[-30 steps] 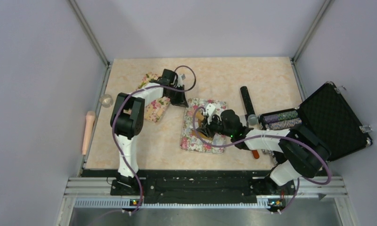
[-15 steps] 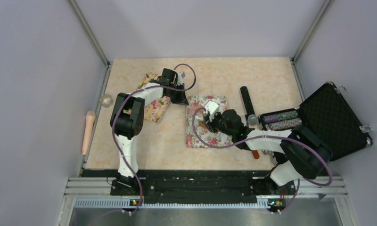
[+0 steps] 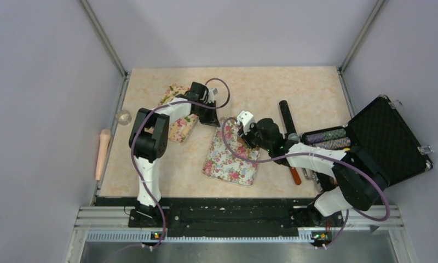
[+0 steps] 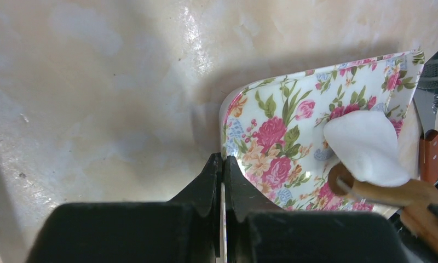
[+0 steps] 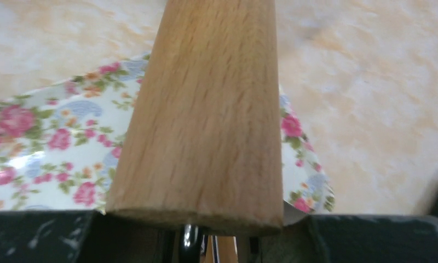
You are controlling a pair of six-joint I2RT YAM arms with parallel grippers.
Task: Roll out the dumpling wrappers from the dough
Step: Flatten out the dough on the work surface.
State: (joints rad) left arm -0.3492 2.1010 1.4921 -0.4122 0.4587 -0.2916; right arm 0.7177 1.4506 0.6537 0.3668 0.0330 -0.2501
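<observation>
- Dumpling wrapper is lying on the floral board, at the right of the left wrist view (white, rounded, uneven outline).
- Rolling pin is touching the wrapper's lower edge with its rounded wooden end.
- Left gripper is pinching the near edge of the floral board, with its fingers pressed together on the thin rim.
- Right gripper is clamping the rolling pin, whose wood is filling the middle of the right wrist view over the floral board.
- From above, the floral board is sitting askew at centre frame on the tabletop. The left gripper is meeting its upper left corner and the right gripper is hanging over its upper right part.
- A second floral board is lying under the left arm, left of centre.
- An open black case is standing at the right edge, with a black cylinder just left of it.
- A pale wooden rod is resting off the tabletop at far left.
</observation>
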